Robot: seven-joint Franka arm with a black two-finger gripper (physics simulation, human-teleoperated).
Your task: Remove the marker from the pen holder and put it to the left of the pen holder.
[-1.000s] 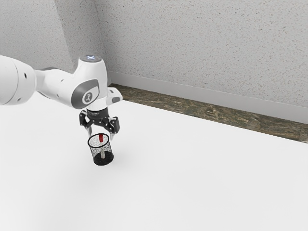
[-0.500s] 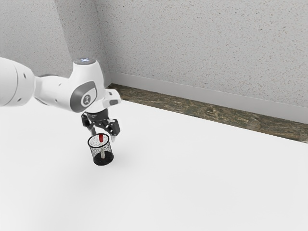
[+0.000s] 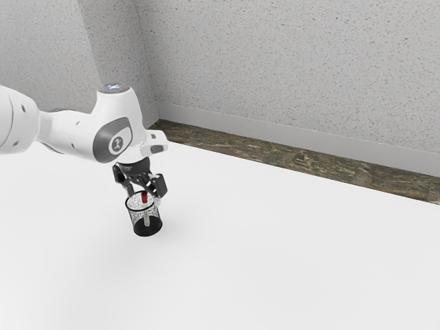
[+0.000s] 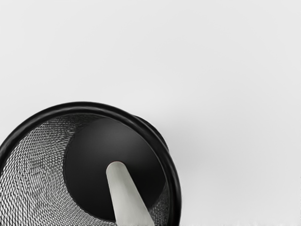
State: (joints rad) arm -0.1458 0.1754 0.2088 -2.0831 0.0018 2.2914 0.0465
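The gripper (image 3: 143,195) is at the rim of the black mesh pen holder (image 3: 146,230), its fingers standing apart, one toward each side of the opening. Inside the holder leans the marker (image 3: 144,197), its red end up near the rim and its pale body reaching down to the base. Seen from the hand, the pen holder (image 4: 84,109) lies below with its round mouth in view, and the marker's pale grey body (image 4: 126,195) rises from the dark bottom. The marker's red end is hidden there. No contact between fingers and marker can be made out.
A white table (image 3: 275,247) extends around the holder. Beyond its far edge run a brown stone-like floor strip (image 3: 302,159) and a speckled grey wall (image 3: 289,69).
My hand has moved toward the exterior view's left and slightly down, tilting a little on the way. The pen holder and marker have stayed where they were.
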